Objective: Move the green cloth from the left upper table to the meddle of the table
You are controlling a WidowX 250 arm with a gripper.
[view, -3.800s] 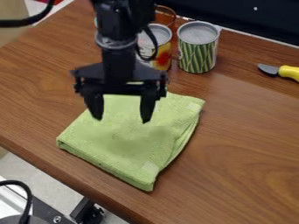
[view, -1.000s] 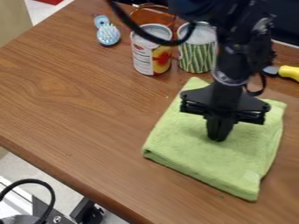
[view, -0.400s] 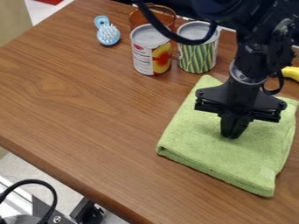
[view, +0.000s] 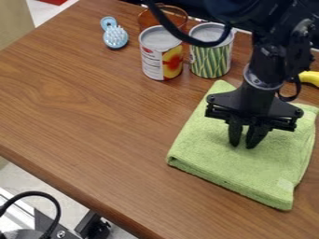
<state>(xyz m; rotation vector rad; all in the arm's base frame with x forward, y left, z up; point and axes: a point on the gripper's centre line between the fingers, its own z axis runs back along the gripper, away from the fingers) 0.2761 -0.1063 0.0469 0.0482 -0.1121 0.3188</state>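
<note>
Printed can (view: 153, 58): A metal-topped food can stands upright near the top of the view, its wrapper carrying lines of small print on a white panel, with a red-and-yellow picture beside it.
Striped can (view: 211, 61): Just to its right stands a second upright can, wrapped in slanting green and yellow bands.
Cloth marking: A small pale patch (view: 285, 184) sits near the lower right corner of the green cloth (view: 243, 170).
Cloth direction: Folded flat and nearly square, the cloth shows no clear long axis; it lies askew, one corner pointing up toward the striped can, the opposite one toward the bottom of the view, its near edge slanting down to the right.
Cloth location: It lies on the brown wooden table (view: 81, 116), in the right half of the view, below and to the right of the cans.
Gripper (view: 243, 145): The black tool hangs over the cloth's upper middle, fingers narrowly parted, green fabric visible between them.
Amber container (view: 146, 19): It stands behind the printed can.
Blue brush (view: 116, 37): Bristles up, it lies at the upper left of the cans.
Yellow handle (view: 310, 78): It shows at the right edge, beyond the arm.
</note>
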